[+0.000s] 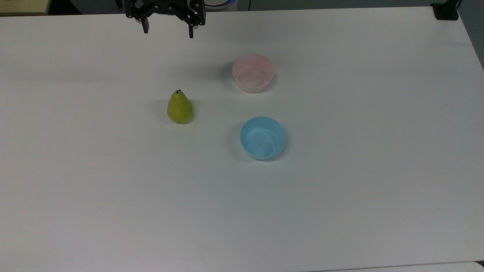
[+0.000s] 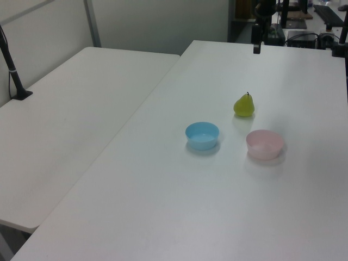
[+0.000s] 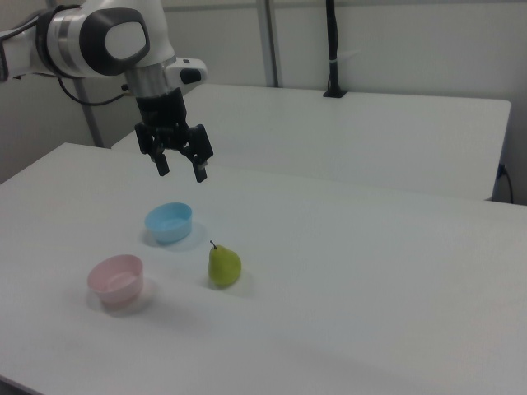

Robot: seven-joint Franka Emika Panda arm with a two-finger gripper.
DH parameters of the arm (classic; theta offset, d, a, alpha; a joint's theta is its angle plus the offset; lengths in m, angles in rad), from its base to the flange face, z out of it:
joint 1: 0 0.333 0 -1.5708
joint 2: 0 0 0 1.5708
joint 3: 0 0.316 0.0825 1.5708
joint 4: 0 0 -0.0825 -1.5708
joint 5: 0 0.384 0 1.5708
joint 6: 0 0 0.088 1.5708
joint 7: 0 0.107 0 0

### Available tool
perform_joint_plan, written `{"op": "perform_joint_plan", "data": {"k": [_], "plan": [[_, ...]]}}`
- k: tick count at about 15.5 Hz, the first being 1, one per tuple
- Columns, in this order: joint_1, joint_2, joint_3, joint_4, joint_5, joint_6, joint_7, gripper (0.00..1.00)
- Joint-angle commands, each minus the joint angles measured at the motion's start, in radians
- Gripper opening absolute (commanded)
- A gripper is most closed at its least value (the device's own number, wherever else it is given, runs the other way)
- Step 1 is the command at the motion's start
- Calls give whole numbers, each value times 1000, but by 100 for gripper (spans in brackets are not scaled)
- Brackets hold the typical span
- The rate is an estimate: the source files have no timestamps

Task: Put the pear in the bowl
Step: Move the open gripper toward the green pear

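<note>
The blue bowl [image 1: 263, 137] stands in the middle of the top view. The pear [image 1: 180, 107] stands upright at its left; the pink bowl [image 1: 253, 72] is above, empty. The gripper [image 1: 168, 32], at the upper edge, hangs with its fingers wide apart, holding nothing.

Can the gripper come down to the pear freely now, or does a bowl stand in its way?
Probably yes. The gripper hangs open above the table, the pear stands upright and alone, and the pink bowl and blue bowl sit apart from it.
</note>
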Motion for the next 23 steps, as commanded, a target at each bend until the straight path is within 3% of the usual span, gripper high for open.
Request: {"op": "perform_joint_plan", "data": {"k": [1, 15, 23], "plan": [[11, -13, -35, 10, 18, -6, 17, 100], [10, 10, -32, 24, 32, -29, 6, 100], [5, 186, -49, 12, 19, 71, -41, 100]]}}
